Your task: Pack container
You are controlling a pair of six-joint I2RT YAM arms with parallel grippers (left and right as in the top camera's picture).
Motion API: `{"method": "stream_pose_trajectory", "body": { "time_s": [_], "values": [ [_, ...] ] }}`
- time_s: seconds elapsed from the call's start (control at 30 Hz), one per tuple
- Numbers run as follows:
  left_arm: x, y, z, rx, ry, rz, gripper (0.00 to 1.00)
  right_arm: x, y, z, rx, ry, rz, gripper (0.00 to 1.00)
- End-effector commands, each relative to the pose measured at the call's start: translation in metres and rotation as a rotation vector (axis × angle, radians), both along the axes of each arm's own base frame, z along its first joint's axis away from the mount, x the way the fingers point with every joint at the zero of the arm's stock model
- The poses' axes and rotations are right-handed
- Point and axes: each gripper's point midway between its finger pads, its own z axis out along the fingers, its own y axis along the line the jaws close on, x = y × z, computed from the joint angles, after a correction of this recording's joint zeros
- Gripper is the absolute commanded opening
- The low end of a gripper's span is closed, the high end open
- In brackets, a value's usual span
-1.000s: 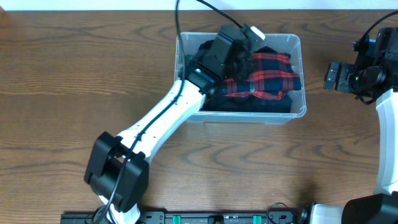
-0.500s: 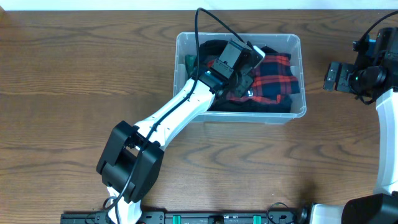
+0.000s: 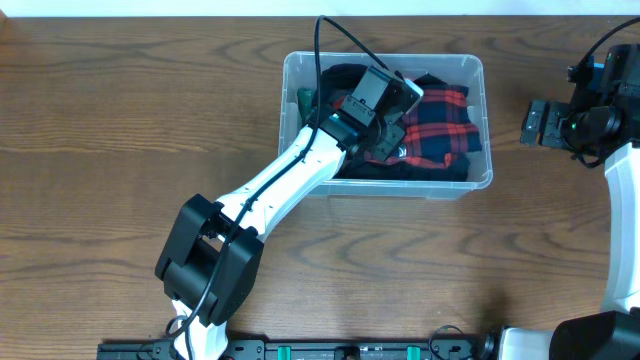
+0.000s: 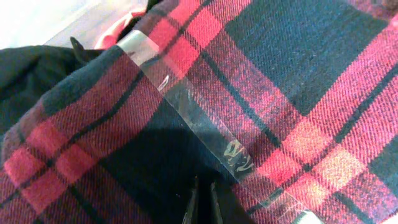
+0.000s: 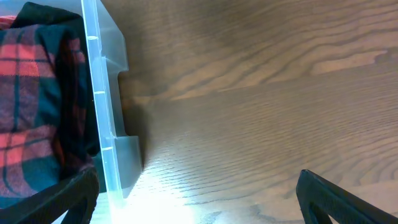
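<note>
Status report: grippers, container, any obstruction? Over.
Left gripper shut, tips on the plaid cloth inside the container. Right gripper open, over the table beside it. No obstruction seen.

A robot lab bench: a wood-grain table, a black mounting rail at six o'clock, and two cabled arms, left and right.

Dark brown wooden table, its grain running left to right, fills nearly the whole overhead view. A narrow pale strip borders the frame's upper edge beyond the table. A black rail lies along the lower edge. In the right wrist view, a bright patch of reflected light sits on the wood at lower centre.
</note>
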Motion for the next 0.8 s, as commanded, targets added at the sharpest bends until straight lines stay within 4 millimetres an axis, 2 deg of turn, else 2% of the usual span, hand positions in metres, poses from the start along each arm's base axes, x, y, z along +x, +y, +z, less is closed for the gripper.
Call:
{"method": "stream_pose_trajectory", "body": {
  "time_s": [0.0,0.2,0.33,0.37,0.53,0.7,0.77],
  "values": [
    [-0.004,0.007,-0.024,0.030,0.044,0.031,0.10,0.000,-0.003,0.001,0.003,-0.002,-0.016,0.99],
    [0.004,0.012,0.043,-0.067,-0.078,0.048,0.11,0.000,-0.003,0.001,0.003,-0.002,-0.016,0.99],
    [0.015,0.039,0.090,-0.113,-0.160,0.109,0.11,0.000,-0.003,0.000,0.003,-0.001,-0.016,0.99],
    [0.017,0.048,0.100,-0.123,-0.175,0.125,0.16,0.000,-0.003,0.001,0.003,-0.002,-0.016,0.99],
    [0.034,0.108,0.138,-0.143,-0.231,0.246,0.17,0.000,-0.003,0.001,0.003,-0.002,-0.016,0.99],
    [0.049,0.179,0.142,-0.113,-0.220,0.392,0.17,0.000,-0.003,0.001,0.003,-0.002,-0.016,0.99],
    [0.055,0.205,0.140,-0.100,-0.210,0.449,0.24,0.000,-0.003,0.001,0.003,-0.002,-0.016,0.99]
  ]
}}
